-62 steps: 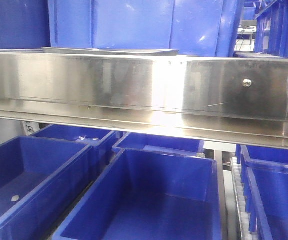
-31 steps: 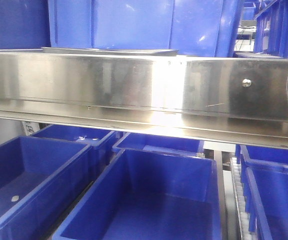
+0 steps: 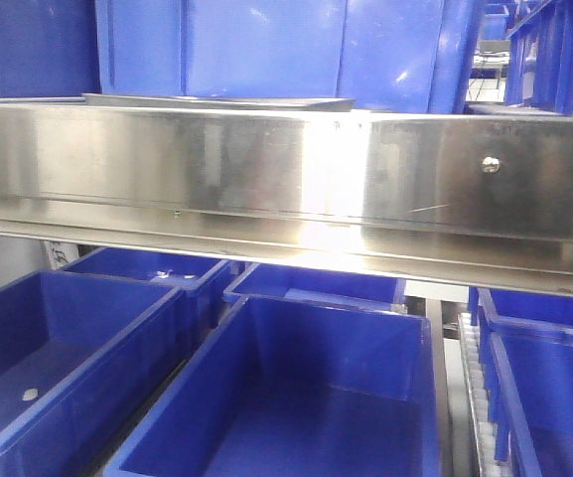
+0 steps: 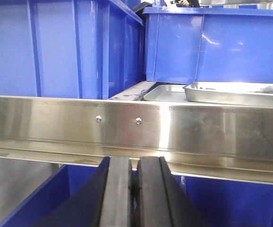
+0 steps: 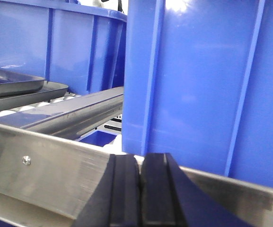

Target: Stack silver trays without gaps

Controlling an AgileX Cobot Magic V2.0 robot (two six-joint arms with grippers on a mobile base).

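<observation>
Two silver trays lie on the upper shelf behind the steel rail. In the left wrist view one tray (image 4: 235,92) rests partly on a lower tray (image 4: 164,92), offset to the right. In the right wrist view they show at far left, the upper tray (image 5: 8,81) over the lower tray (image 5: 27,99). In the front view only a thin tray edge (image 3: 216,100) shows above the rail. My left gripper (image 4: 134,163) is shut and empty, below and in front of the rail. My right gripper (image 5: 140,161) is shut and empty, in front of the rail.
A long steel rail (image 3: 286,179) with two screws (image 4: 117,120) fronts the shelf. Tall blue bins (image 4: 60,47) (image 5: 202,80) stand on the shelf beside the trays. Open blue bins (image 3: 296,397) sit on the lower level.
</observation>
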